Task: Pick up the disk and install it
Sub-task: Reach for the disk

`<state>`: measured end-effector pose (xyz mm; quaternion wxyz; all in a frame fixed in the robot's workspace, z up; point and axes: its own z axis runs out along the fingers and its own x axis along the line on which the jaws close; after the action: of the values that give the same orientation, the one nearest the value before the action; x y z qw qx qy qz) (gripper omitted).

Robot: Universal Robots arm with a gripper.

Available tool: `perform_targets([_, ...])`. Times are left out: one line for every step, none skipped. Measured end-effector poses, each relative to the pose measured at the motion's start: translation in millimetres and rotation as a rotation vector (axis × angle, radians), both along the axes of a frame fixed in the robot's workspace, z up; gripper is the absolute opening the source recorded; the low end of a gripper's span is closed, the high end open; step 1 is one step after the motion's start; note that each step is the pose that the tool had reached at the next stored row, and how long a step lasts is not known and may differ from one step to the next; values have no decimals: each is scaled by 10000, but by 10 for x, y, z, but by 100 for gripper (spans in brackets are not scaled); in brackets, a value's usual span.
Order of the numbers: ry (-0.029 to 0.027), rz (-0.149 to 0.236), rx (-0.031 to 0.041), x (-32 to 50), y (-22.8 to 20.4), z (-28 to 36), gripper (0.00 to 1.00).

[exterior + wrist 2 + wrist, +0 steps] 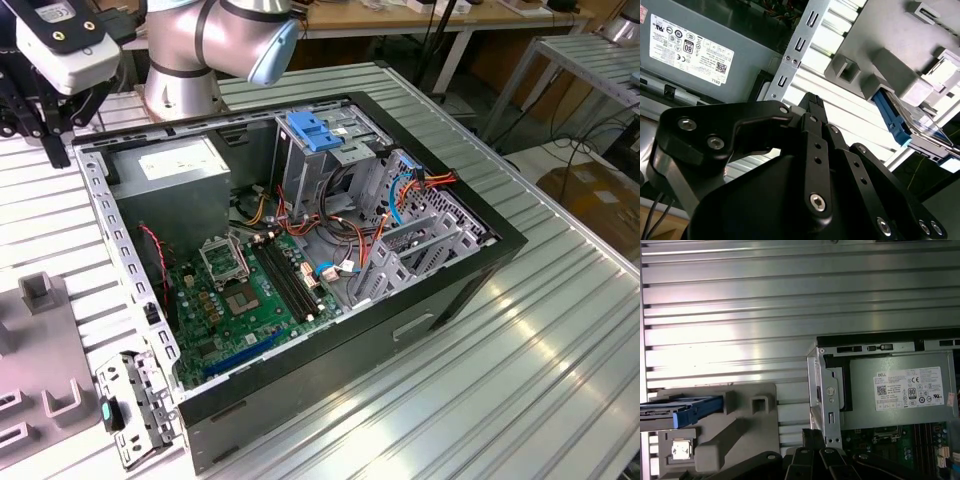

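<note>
My tool (812,100) looks pressed together with nothing in it, and it hangs over the ribbed tabletop (740,305) just beside a corner of the open computer case (330,350), near the grey power supply (900,390). The disk (687,409) sits on edge in the grey holder (752,440) on the tabletop, its blue rail showing in both wrist views, apart from the tool.
</note>
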<state>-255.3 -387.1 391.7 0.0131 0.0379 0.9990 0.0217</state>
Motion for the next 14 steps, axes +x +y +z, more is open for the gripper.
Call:
perform_targets([0,0,0,-11,1,0,11])
perform_targets([0,0,0,-20,2,0,11])
perform_targets([-1,0,1,-32,3,0,11])
perform_targets([-1,1,0,-42,4,0,11])
perform_targets([0,1,0,-51,5,0,11])
perform_targets([0,1,0,-60,6,0,11])
perform_targets([0,1,0,-71,7,0,11])
perform_targets([-1,1,0,-80,8,0,11])
perform_targets([0,1,0,-89,9,0,11])
perform_targets([0,1,0,-98,9,0,11])
perform_targets([0,1,0,-111,11,0,11])
perform_targets([0,1,0,-120,12,0,11])
perform_targets([0,1,0,-129,12,0,11])
perform_targets([-1,0,1,-143,14,-1,11])
